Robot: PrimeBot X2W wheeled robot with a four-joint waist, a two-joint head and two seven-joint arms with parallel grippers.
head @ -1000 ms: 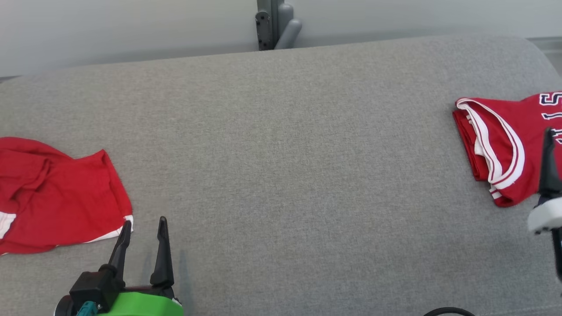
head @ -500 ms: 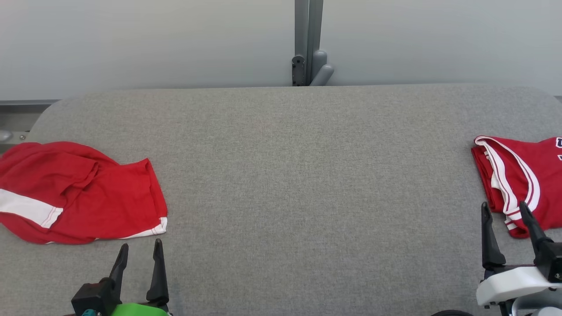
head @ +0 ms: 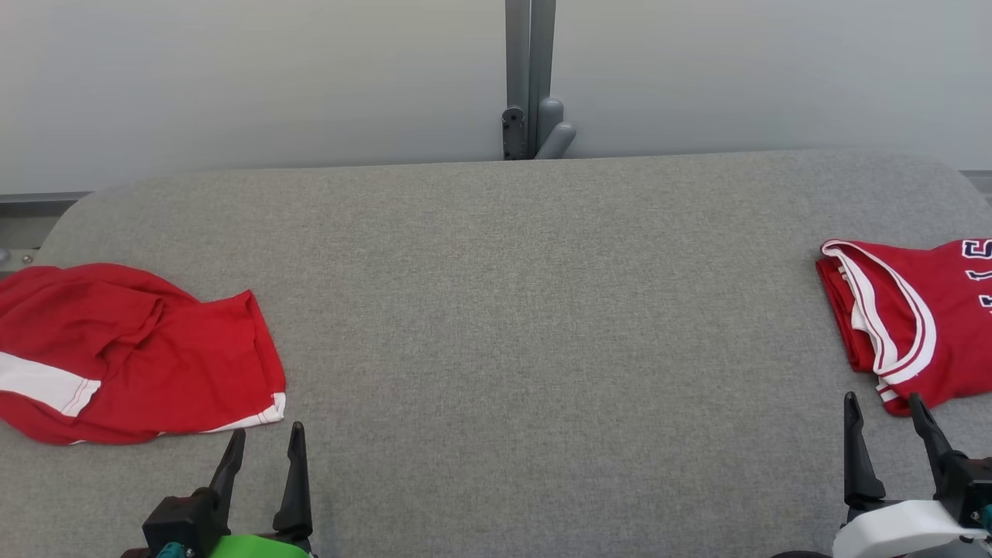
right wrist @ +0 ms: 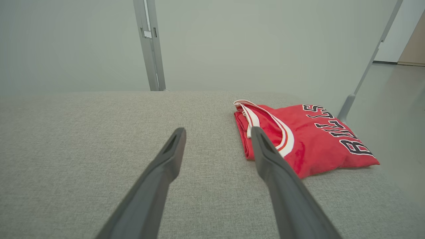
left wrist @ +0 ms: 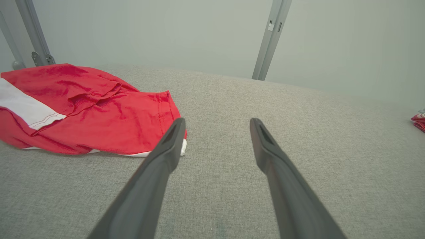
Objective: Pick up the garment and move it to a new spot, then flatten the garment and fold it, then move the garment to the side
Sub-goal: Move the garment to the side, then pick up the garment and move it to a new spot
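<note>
Seen from the head, a crumpled red garment (head: 132,356) lies at the left end of the grey worktop (head: 527,310) and a folded red jersey (head: 922,310) at the right end. The left gripper (head: 267,430) and right gripper (head: 883,397) sit low, jaws spread, holding nothing. In the left wrist view, the crumpled red garment (left wrist: 93,113) lies just left of the spread jaws. In the right wrist view, the folded red jersey (right wrist: 318,142) lies just right of them.

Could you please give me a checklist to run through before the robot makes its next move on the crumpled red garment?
1. Left tool open, empty: ok.
2. Right tool open, empty: ok.
3. Crumpled red garment lies just ahead of left tool: ok.
4. Folded Bulls jersey sits apart at the right: ok.
5. Bare grey surface between them for flattening: ok.
6. Garment's whole outline visible: not ok, left side cut off.
</note>
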